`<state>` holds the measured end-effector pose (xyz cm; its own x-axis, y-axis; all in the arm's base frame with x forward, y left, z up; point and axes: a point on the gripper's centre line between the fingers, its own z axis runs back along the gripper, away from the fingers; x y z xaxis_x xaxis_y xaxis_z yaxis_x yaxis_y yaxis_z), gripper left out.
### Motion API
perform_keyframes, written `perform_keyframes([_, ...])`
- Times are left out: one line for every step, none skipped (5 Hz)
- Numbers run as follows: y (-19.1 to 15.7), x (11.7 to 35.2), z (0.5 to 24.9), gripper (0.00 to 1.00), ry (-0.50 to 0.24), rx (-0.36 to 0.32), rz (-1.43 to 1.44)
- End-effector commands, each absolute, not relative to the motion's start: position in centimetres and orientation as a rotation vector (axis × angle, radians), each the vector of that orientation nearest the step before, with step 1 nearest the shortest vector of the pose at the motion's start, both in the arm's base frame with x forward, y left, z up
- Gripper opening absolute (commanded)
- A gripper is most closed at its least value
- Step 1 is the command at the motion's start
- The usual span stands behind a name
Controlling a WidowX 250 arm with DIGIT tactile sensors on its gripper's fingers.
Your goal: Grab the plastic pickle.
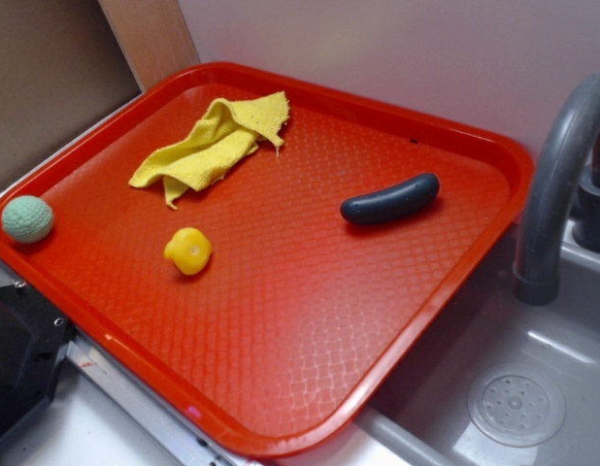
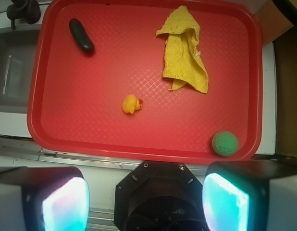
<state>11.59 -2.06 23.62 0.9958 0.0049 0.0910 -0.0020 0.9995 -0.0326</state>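
Pickle (image 1: 390, 199) of dark plastic lies flat on the red tray (image 1: 281, 388), which we find partly overhanging the grey sink (image 1: 533, 388). In the wrist view we place the pickle (image 2: 81, 35) toward 11 o'clock on the tray (image 2: 91, 130), close to the corner and clear of everything else. A crumpled yellow cloth (image 2: 184, 50) sits toward 1 o'clock, a small yellow duck toy (image 2: 131, 104) near the tray's centre, and a green ball (image 2: 225, 143) toward 5 o'clock against the rim. A grey faucet (image 1: 557, 184) stands beside the tray at the sink. We record the hand (image 2: 146, 199) at 6 o'clock in the wrist view, off the tray, its fingers (image 2: 64, 204) spread wide apart and holding nothing, well apart from the pickle
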Motion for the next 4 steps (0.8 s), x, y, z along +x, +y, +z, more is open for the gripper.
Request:
perform_keyframes([-2.1, 11.6, 23.6, 1.0, -0.091, -0.032, 0.003])
perform_keyframes([-1.6, 13.7, 22.3, 1.0, -0.15, -0.031, -0.073])
perform_keyframes([-2.5, 16.8, 20.3, 1.0, -0.198, -0.002, -0.201])
perform_keyframes([-5.2, 20.1, 18.2, 1.0, -0.255, 0.016, -0.305])
